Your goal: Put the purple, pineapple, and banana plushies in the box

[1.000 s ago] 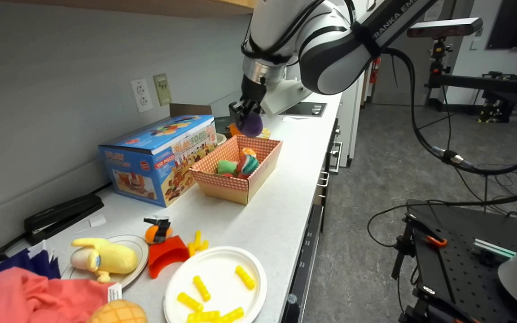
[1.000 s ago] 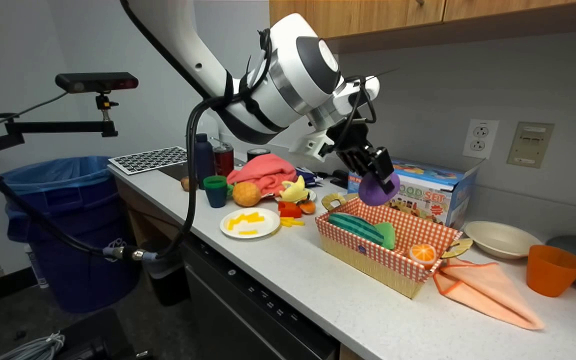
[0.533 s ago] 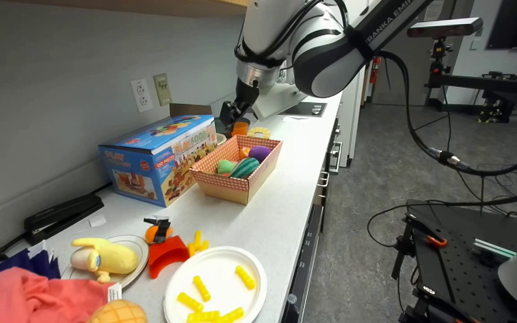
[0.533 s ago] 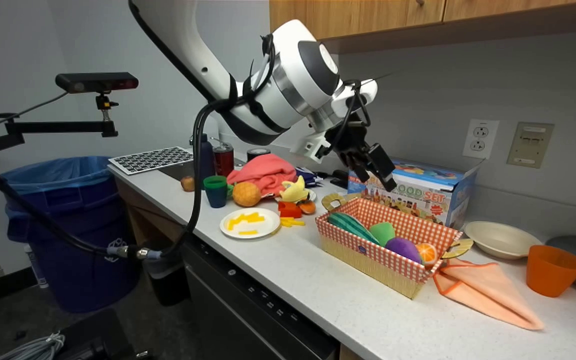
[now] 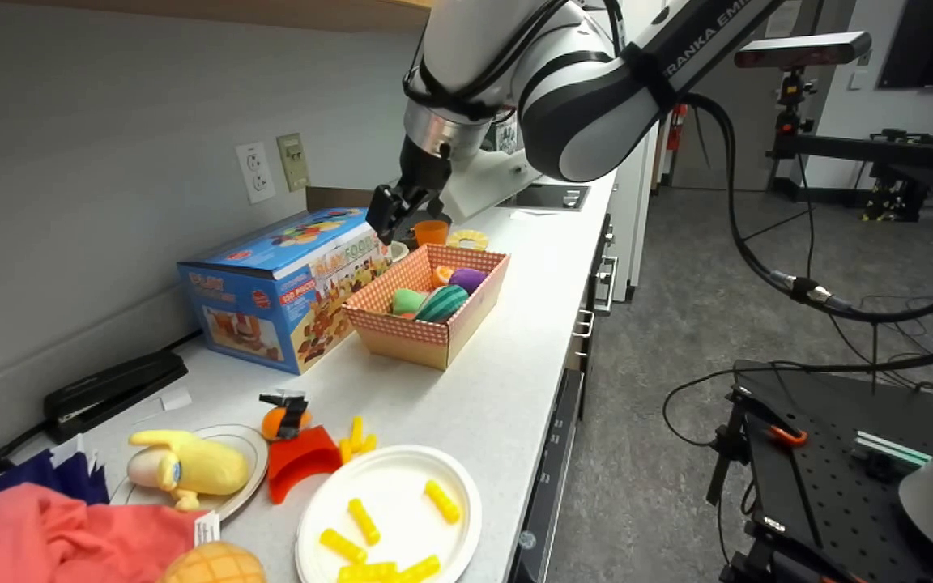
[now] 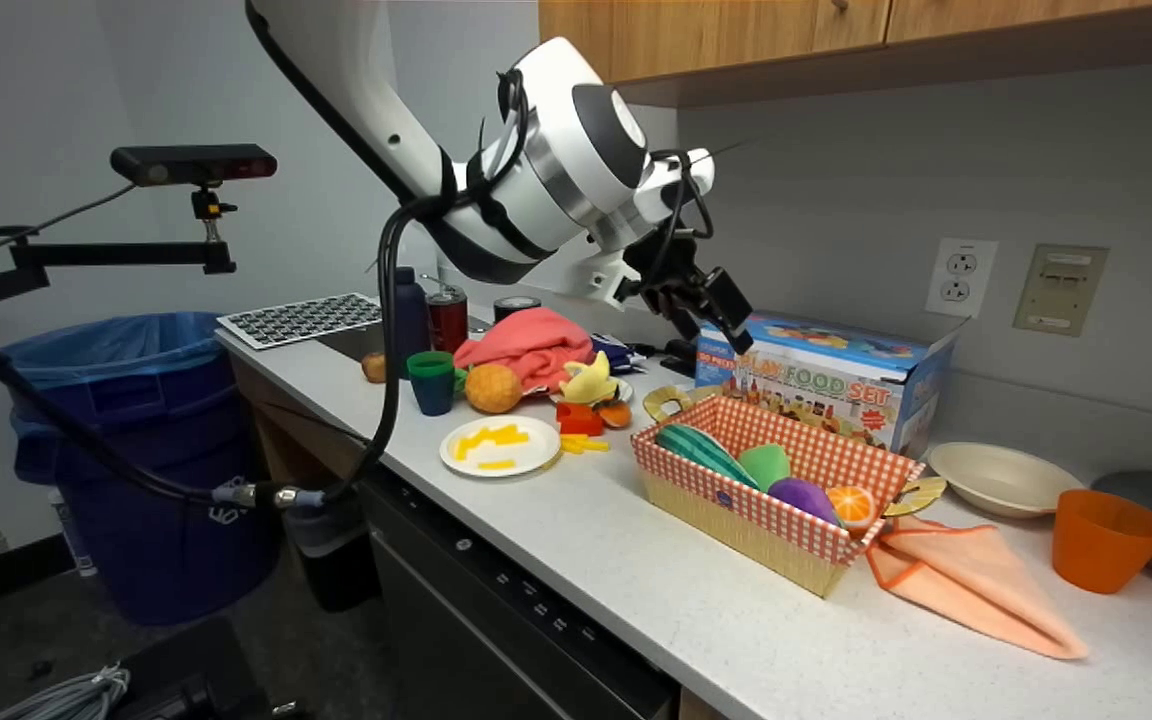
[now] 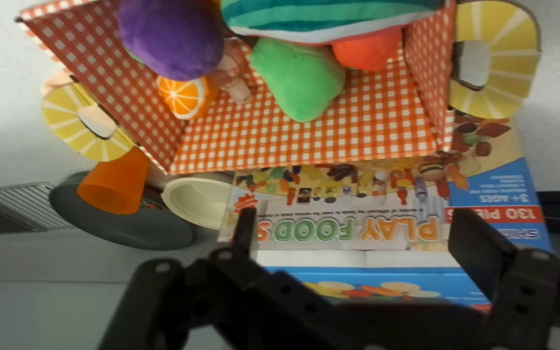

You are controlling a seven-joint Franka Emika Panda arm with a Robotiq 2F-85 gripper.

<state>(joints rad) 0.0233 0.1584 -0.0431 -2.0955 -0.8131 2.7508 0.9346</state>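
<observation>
The purple plushie (image 5: pixel 467 279) (image 6: pixel 804 499) (image 7: pixel 170 41) lies inside the checkered box (image 5: pixel 402 348) (image 6: pixel 736 520) (image 7: pixel 309 150), beside an orange slice, a green plushie and a striped watermelon. On a small plate rests the banana plushie (image 5: pixel 207 465) (image 6: pixel 588 381), its peel partly folded down. The pineapple plushie (image 5: pixel 215 564) (image 6: pixel 493 388) sits by the coral cloth and is cut off by the frame edge in an exterior view. My gripper (image 5: pixel 385 214) (image 6: pixel 711 325) (image 7: pixel 354 218) hangs above the cardboard carton, past the box's rim. Its fingers stand wide apart with nothing between them.
The blue play-food carton (image 5: pixel 272 283) (image 7: pixel 358 257) stands right beside the box against the wall. A white plate (image 5: pixel 389 486) with yellow pieces, a red holder (image 5: pixel 300 461), a coral cloth (image 6: pixel 531 350) and an orange cup (image 6: pixel 1106 540) share the counter.
A second ago my gripper held the purple plushie above the box. It has opened and the plushie dropped in. The empty gripper has since moved sideways toward the carton.
</observation>
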